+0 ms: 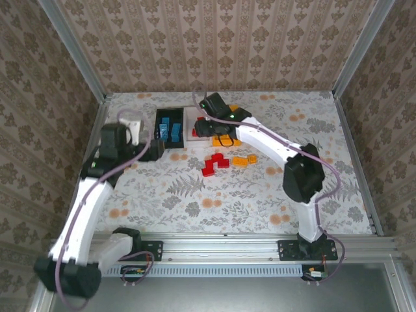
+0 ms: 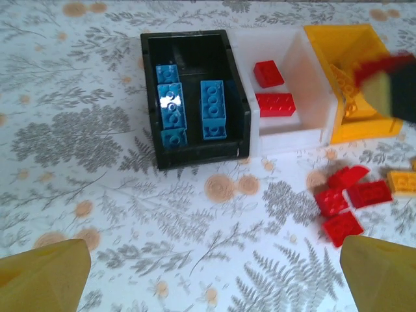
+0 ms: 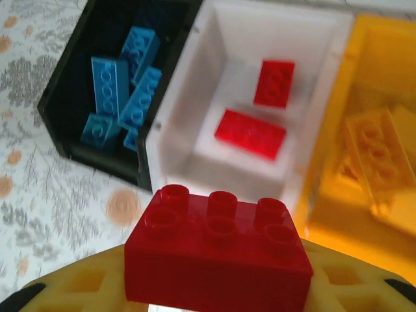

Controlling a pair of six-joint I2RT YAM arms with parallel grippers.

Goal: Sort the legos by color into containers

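My right gripper (image 3: 218, 286) is shut on a red lego (image 3: 218, 250) and hovers at the near edge of the white container (image 3: 188, 97), which holds two red legos (image 3: 250, 133). The black container (image 2: 149, 97) holds several blue legos (image 2: 172, 104). The orange-yellow container (image 3: 331, 162) holds orange legos (image 3: 380, 156). Open and holding nothing, my left gripper (image 2: 214, 286) hangs over bare table just short of the black container. Loose red legos (image 1: 213, 164) and orange ones (image 1: 244, 159) lie on the table in front of the containers.
The three containers stand in a row at the back of the floral tablecloth (image 1: 260, 195). Metal frame posts and patterned walls close in the table on three sides. My right arm (image 1: 273, 146) reaches across above the orange-yellow container.
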